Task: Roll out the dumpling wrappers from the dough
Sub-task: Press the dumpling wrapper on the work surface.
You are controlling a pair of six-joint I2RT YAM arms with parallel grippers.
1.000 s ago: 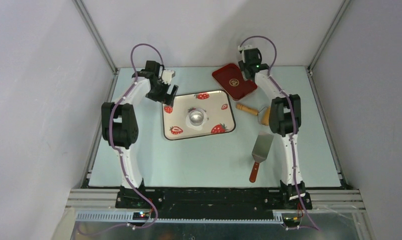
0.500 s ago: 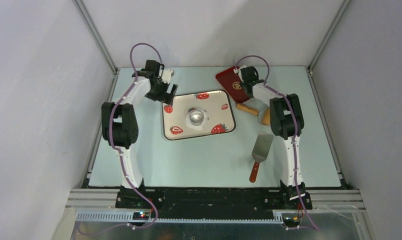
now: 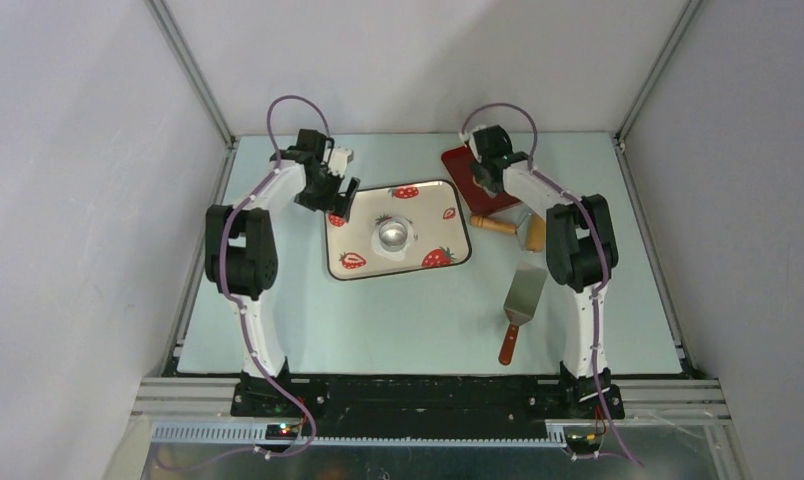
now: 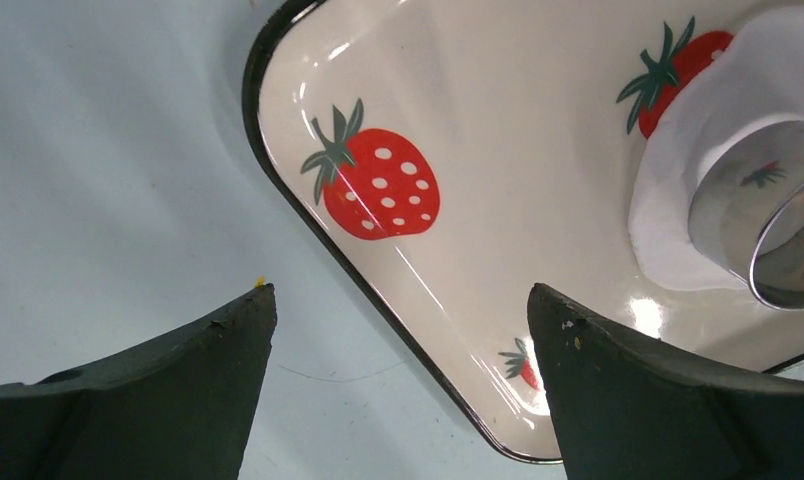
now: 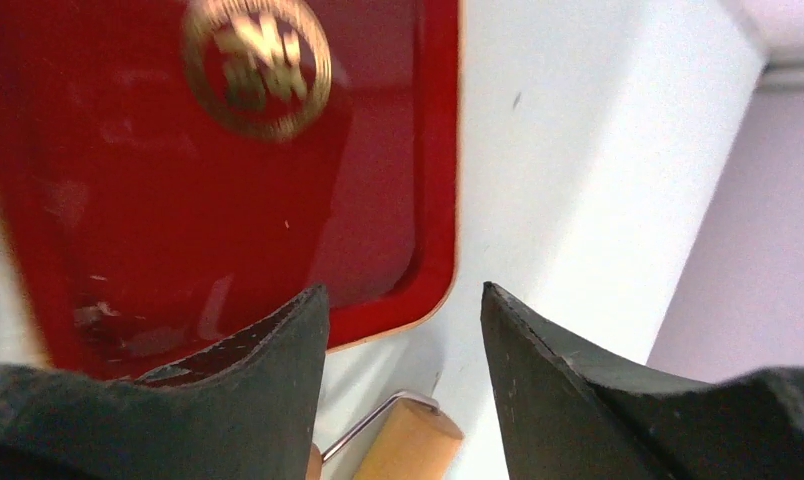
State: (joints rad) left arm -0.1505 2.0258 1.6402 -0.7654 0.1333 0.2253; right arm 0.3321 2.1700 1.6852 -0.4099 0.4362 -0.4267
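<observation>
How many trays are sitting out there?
2. The strawberry-print tray lies in the middle, with a small silvery cup on it. The red tray lies farther back on the right. No others seem hidden.

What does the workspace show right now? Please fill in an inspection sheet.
Surface: pale table, no damage seen.
Job's things: flat white dough on the strawberry tray, with a metal cup standing on it; wooden roller on the table beside the red tray.
Clutter: spatula with a red handle, lying near the right arm.
Grippers: left gripper has its fingers wide open over a corner of the strawberry tray and holds nothing; right gripper has its fingers apart over the red tray's edge and holds nothing.
Cables: a purple cable loops above each arm.
Surroundings: plain grey walls, metal frame.
</observation>
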